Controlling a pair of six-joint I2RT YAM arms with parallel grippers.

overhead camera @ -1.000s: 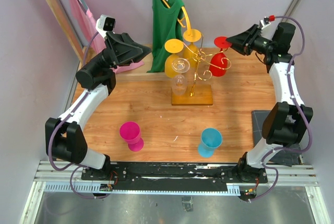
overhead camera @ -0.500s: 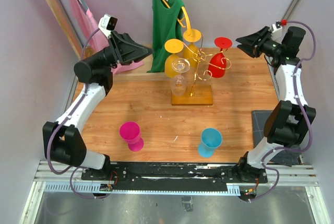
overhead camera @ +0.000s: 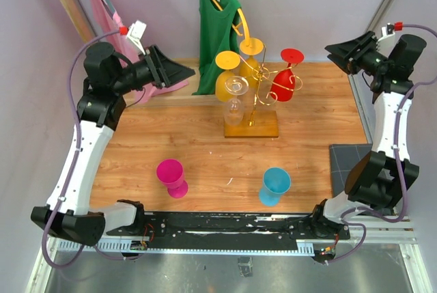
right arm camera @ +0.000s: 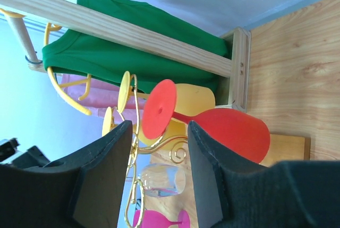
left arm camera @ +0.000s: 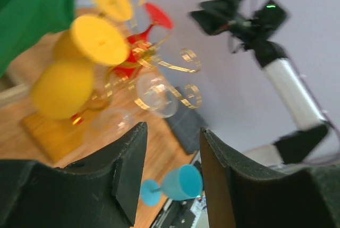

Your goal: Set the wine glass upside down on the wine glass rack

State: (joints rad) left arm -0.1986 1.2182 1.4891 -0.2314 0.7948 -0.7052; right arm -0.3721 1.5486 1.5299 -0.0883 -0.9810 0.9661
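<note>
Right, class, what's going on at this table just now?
Neither hand holds anything: the left hand and right hand are open and raised either side of the rack. A red glass, yellow glasses and a clear glass hang upside down on it. A pink glass and a blue glass stand on the table, not yet hung.

Rack: the gold wire wine glass rack is smeared by blur in the left wrist view; its pole cannot be picked out there.
Clear glass: the clear wine glass is a pale blur, seemingly hung on the wire.
Turquoise glass: the turquoise plastic wine glass is partly covered by the left claw.
Magenta glass: the magenta plastic wine glass is cut by the bottom edge of the right wrist view.
</note>
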